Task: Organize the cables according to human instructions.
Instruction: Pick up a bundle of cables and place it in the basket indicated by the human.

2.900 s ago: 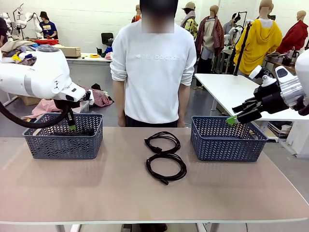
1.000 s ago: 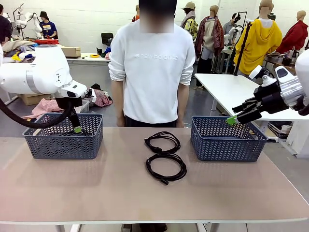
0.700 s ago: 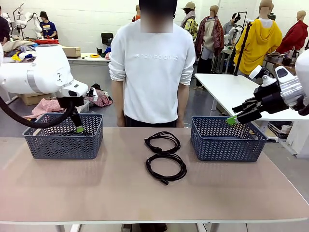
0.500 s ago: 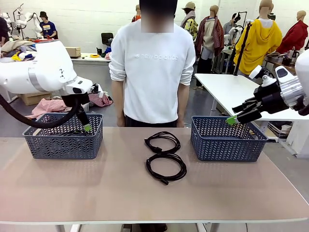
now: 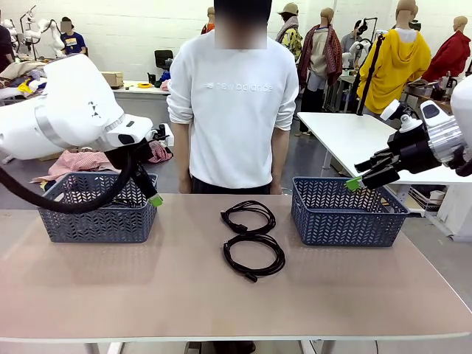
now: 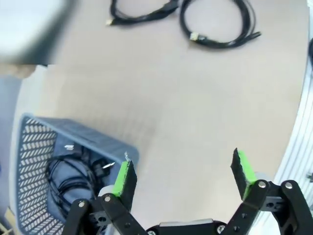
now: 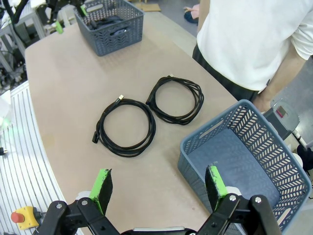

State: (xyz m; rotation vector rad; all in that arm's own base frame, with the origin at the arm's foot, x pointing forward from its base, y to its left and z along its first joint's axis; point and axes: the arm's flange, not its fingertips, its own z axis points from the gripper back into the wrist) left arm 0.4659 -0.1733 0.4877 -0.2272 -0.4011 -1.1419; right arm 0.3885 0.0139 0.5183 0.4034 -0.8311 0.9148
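ok so front view first: the person (image 5: pixel 234 103) in the white sweatshirt is standing at the far side of the worktop (image 5: pixel 147 295) with arms hanging down, and two of the cables are lying loose in the middle between the two grey baskets, the far coil (image 5: pixel 248 204) touching the near coil (image 5: pixel 252 276) like a figure eight. The left jaws are hanging at the inner corner of the left basket (image 5: pixel 88 221), one green pad (image 5: pixel 155 200) right at the rim, well apart from both coils. The right jaws are sitting up in the air over the right basket (image 5: pixel 346 217), pointing toward it, also nowhere near the coils. Left wrist view: the jaws are standing wide open with nothing between them, just bare worktop showing in the gap. One pad is sitting just beside the basket corner, a tangle of black cords (image 6: pixel 73 174) is lying inside that basket, and the two loose coils are way up at the top edge of the picture, far from the pads. Right wrist view: those jaws are spread wide and empty too, with the right basket lying just beyond one pad and looking empty inside. The two coils are lying farther out on the worktop, beyond the other pad.
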